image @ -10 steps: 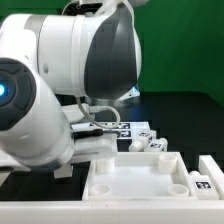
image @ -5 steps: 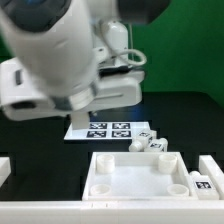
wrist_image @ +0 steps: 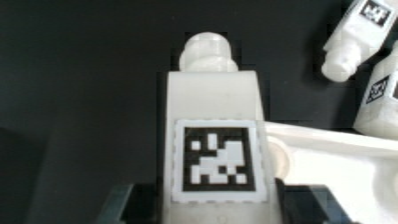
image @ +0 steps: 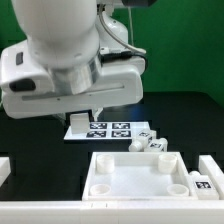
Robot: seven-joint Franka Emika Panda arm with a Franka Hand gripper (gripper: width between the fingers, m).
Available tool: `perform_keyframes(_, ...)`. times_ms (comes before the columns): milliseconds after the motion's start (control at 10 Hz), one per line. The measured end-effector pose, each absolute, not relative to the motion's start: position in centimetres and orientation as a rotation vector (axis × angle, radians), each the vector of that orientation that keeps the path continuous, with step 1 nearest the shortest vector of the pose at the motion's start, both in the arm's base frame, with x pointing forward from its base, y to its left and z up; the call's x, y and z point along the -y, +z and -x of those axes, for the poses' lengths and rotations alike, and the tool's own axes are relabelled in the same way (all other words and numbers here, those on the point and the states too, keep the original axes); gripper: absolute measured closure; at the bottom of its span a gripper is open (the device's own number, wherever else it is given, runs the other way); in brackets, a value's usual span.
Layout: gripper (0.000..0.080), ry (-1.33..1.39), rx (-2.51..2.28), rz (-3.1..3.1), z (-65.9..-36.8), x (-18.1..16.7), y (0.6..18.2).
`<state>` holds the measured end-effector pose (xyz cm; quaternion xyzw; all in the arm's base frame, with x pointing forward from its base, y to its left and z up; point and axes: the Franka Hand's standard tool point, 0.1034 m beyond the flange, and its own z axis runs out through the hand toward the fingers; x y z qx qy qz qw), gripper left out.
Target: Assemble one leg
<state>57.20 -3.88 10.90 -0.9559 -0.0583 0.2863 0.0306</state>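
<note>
In the wrist view a white blocky leg (wrist_image: 215, 120) with a black-and-white tag on its face sits between my dark fingers (wrist_image: 139, 203), its rounded end pointing away from the camera. My gripper (wrist_image: 217, 198) is shut on this leg. In the exterior view the gripper (image: 95, 108) hangs above the black table, in front of the marker board (image: 106, 128); the big white hand hides most of the fingers and the leg. The large white tabletop (image: 112, 182) lies in front, near the camera.
Other small tagged white legs lie behind the tabletop (image: 150, 144) and at its right corner (image: 200, 183). White parts also show in the wrist view (wrist_image: 356, 45). White rails (image: 212, 168) border the front of the table.
The arm has swung from close in front of the camera back over the table. In the last half second the hand has shifted a little to the exterior view's right.
</note>
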Motion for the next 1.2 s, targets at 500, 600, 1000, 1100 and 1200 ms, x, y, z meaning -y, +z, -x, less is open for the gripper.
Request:
perform_keyframes(500,0.0517,0.410,0.096,3.006,-58.1,0.9,13.2)
perform_keyframes(600,0.0517,0.312,0.091,3.029,-58.3,1.1,13.1)
perform_keyframes(1000,0.0517,-0.131,0.099,3.035,-60.5,-3.3,12.1)
perform_keyframes(1100,0.0517,-0.213,0.131,3.024,-61.2,-5.3,12.0)
perform_keyframes(1200,0.0517,-0.365,0.147,3.014,-62.3,-6.4,12.4)
